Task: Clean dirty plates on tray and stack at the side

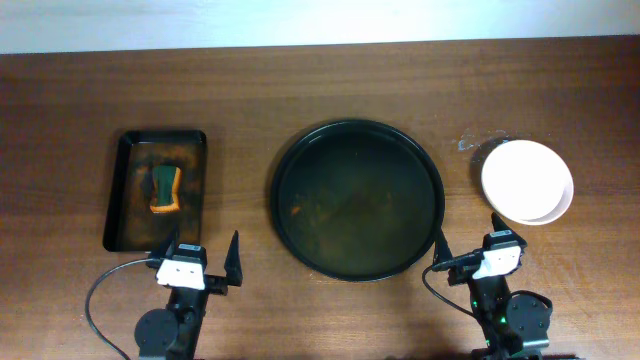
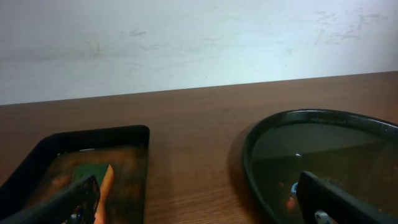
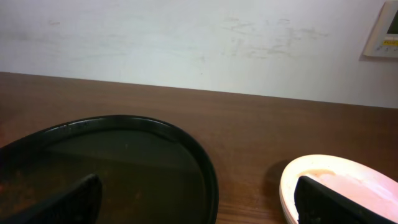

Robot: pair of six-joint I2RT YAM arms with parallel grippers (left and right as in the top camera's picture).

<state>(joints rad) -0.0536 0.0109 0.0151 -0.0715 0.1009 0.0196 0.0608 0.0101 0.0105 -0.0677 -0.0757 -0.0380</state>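
The large round black tray sits mid-table with no plates on it, only faint orange smears. It also shows in the left wrist view and the right wrist view. The white plates sit stacked to the right of the tray, the top one looking clean; the stack also shows in the right wrist view. My left gripper is open and empty near the front edge, left of the tray. My right gripper is open and empty near the front edge, between tray and plates.
A small rectangular black tray at the left holds a green and orange sponge, also seen in the left wrist view. Water spots lie behind the plates. A white wall runs behind the table.
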